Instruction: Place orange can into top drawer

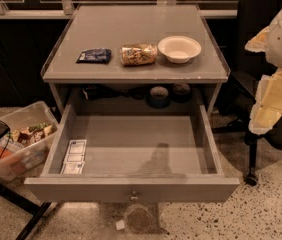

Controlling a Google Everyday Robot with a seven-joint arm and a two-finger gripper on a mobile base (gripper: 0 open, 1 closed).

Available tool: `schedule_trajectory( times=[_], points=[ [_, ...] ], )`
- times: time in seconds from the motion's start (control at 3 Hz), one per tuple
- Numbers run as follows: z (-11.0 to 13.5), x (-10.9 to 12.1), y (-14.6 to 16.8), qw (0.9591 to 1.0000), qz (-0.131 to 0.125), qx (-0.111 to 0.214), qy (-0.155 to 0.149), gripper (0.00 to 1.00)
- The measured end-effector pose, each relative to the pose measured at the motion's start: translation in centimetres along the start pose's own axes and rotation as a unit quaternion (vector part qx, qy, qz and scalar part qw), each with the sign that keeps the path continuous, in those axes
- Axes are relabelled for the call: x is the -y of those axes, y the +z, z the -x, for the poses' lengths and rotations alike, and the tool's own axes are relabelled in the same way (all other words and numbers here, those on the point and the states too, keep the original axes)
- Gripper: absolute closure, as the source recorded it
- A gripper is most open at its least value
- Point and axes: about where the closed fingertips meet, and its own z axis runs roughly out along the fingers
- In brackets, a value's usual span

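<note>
On its side on the flat grey surface (136,24), between a dark blue snack packet (94,56) on the left and a round white bowl (179,48) on the right: the small cylindrical orange-tan speckled can (138,54), with the wide shallow grey top drawer (131,188) pulled open on the near side. Off at the right edge, well apart from the can, the cream-coloured gripper (268,115) — wide or narrow, cannot tell. Best to close across the can's round body, clear of bowl and packet — then lower into the drawer's bare middle to limit rolling.
</note>
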Motion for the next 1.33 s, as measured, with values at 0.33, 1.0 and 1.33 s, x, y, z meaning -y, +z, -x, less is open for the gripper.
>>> schedule_trajectory(
  times=[0.33,1.0,1.33],
  points=[
    [0.0,0.0,0.0,1.0,0.0,0.0,0.0,0.0],
    [4.3,2.3,2.6,0.9991,-0.013,0.036,0.019,0.0],
    [9.6,5.1,4.6,0.9958,-0.034,0.08,0.028,0.0]
  ],
)
